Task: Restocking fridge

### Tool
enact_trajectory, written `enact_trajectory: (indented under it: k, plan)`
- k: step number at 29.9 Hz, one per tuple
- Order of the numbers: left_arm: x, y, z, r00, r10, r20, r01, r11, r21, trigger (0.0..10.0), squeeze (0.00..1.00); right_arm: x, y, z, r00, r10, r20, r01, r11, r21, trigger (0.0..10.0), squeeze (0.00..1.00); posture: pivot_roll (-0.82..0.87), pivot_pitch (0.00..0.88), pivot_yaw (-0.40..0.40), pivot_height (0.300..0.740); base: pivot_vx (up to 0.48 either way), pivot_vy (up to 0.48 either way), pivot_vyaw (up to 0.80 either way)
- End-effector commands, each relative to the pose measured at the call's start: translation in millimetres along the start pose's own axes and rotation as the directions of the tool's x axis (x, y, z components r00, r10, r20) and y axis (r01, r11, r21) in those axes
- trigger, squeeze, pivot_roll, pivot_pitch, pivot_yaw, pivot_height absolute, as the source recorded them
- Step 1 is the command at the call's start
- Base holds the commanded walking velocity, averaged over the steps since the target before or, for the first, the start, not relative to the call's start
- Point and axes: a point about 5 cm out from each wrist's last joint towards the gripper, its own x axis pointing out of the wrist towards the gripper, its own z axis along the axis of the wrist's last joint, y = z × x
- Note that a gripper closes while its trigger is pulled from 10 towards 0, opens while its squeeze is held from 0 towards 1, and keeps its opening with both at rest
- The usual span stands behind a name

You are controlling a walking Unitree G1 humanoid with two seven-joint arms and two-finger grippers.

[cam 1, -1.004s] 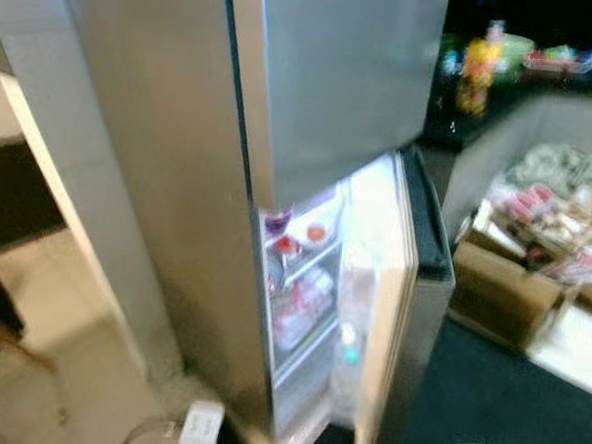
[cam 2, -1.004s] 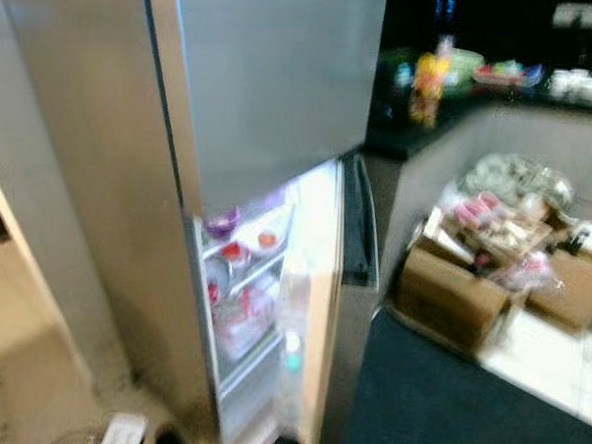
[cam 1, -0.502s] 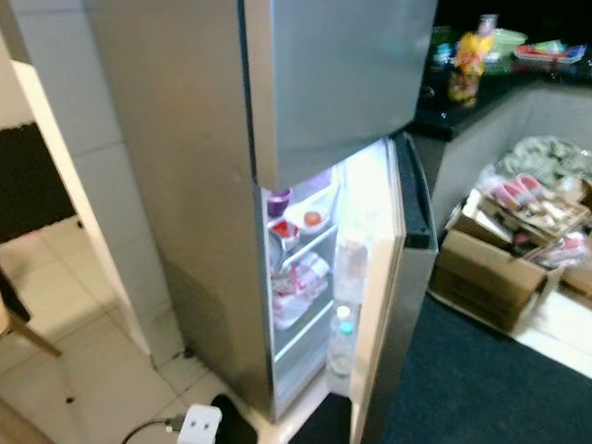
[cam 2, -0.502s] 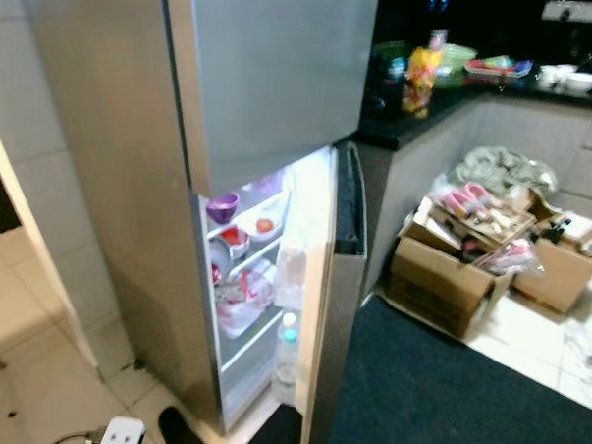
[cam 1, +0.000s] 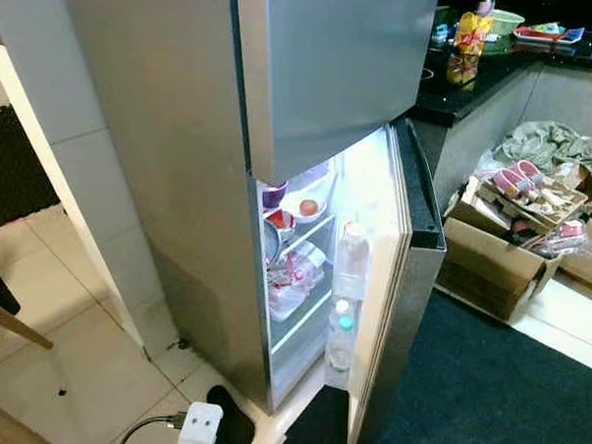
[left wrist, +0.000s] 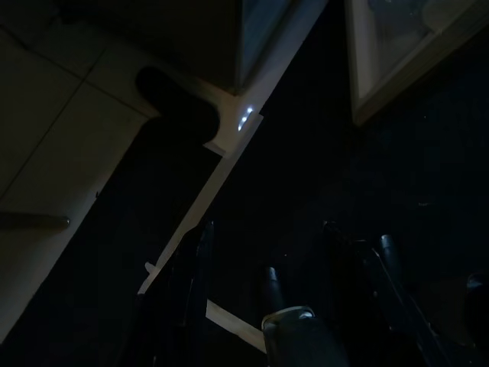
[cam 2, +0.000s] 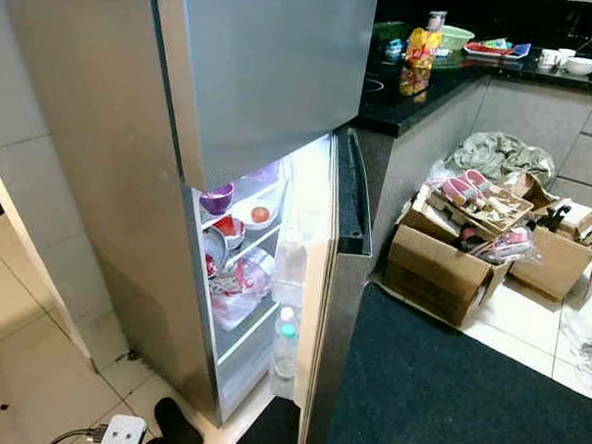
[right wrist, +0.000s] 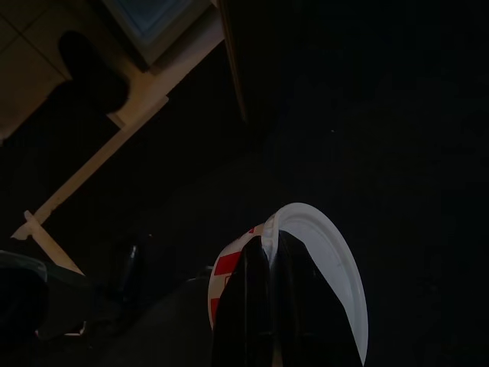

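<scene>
Fingers (right wrist: 260,298) of the right gripper (right wrist: 263,252) are pressed together on the rim of a white cup (right wrist: 321,267) with a red-checked side, held low over the dark mat (cam 2: 465,397). The left gripper (left wrist: 263,237) hangs over the same dark floor, too dim to tell how its fingers stand. Just beyond stands the silver fridge (cam 1: 180,178). Its lower door (cam 2: 338,283) stands open, with three clear bottles (cam 2: 290,266) in the door racks. Lit shelves hold a purple bowl (cam 2: 216,197), a white dish (cam 2: 257,215) and wrapped packets (cam 2: 236,283). Farther right, open cardboard boxes (cam 2: 452,258) sit full of clutter, and behind them a black counter (cam 2: 410,94) carries a yellow bag (cam 2: 418,52) and a green bowl (cam 2: 455,36).
</scene>
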Motion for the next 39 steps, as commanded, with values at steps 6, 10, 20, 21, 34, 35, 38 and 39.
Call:
enact_trajectory:
  k: [6, 10, 20, 21, 34, 35, 38, 39]
  plan:
    - [-0.4, 4.3, -1, 1.0, 0.009, -0.014, -0.009, 1.0, 0.02, 10.0, 0.0, 0.5, 1.2, 1, 1.0, 0.001, 0.008, -0.001, 1.0, 0.004, 10.0, 0.0, -0.06, 0.074, 0.043, 0.74, 0.468, 0.0, 0.0]
    - [0.5, 0.7, 2, 1.0, -0.02, 0.001, 0.02, 0.998, 0.061, 10.0, 0.0, 0.1, 1.4, -1, 1.0, -0.005, 0.007, 0.005, 1.0, 0.008, 10.0, 0.0, -0.06, 0.073, 0.053, 0.74, 0.102, 0.0, 0.0]
    - [2.4, -3.3, 10, 0.999, -0.043, 0.032, 0.04, 0.995, 0.088, 10.0, 0.0, -1.8, 0.3, -7, 1.0, -0.018, 0.0, 0.018, 1.0, 0.021, 10.0, 0.0, -0.06, 0.077, 0.06, 0.74, 0.0, 0.0, 0.0]
    - [2.4, -3.6, 10, 0.998, -0.045, 0.032, 0.042, 0.995, 0.09, 10.0, 0.0, -1.9, 0.1, -8, 1.0, -0.019, 0.0, 0.019, 1.0, 0.022, 10.0, 0.0, -0.06, 0.077, 0.06, 0.74, 0.0, 0.0, 0.0]
    - [1.1, -4.4, 5, 0.999, -0.046, 0.024, 0.043, 0.995, 0.09, 10.0, 0.0, -1.5, 2.7, -6, 1.0, 0.013, 0.014, -0.013, 1.0, -0.007, 10.0, 0.0, -0.07, 0.096, 0.057, 0.74, 0.0, 0.0, 0.0]
    - [1.1, -4.4, 5, 0.999, -0.046, 0.024, 0.043, 0.995, 0.09, 10.0, 0.0, -1.5, 2.7, -6, 1.0, 0.013, 0.014, -0.013, 1.0, -0.007, 10.0, 0.0, -0.07, 0.096, 0.057, 0.74, 0.0, 0.0, 0.0]
    - [1.0, -2.5, 5, 0.999, -0.028, 0.029, 0.026, 0.997, 0.07, 10.0, 0.0, 1.4, 15.1, 3, 0.991, 0.131, 0.023, -0.128, 0.986, -0.104, 10.0, 0.0, -0.06, 0.098, 0.055, 0.74, 0.0, 0.0, 0.0]
    - [1.0, -2.5, 5, 0.999, -0.028, 0.029, 0.026, 0.997, 0.07, 10.0, 0.0, 1.4, 15.1, 3, 0.991, 0.131, 0.023, -0.128, 0.986, -0.104, 10.0, 0.0, -0.06, 0.098, 0.055, 0.74, 0.0, 0.0, 0.0]
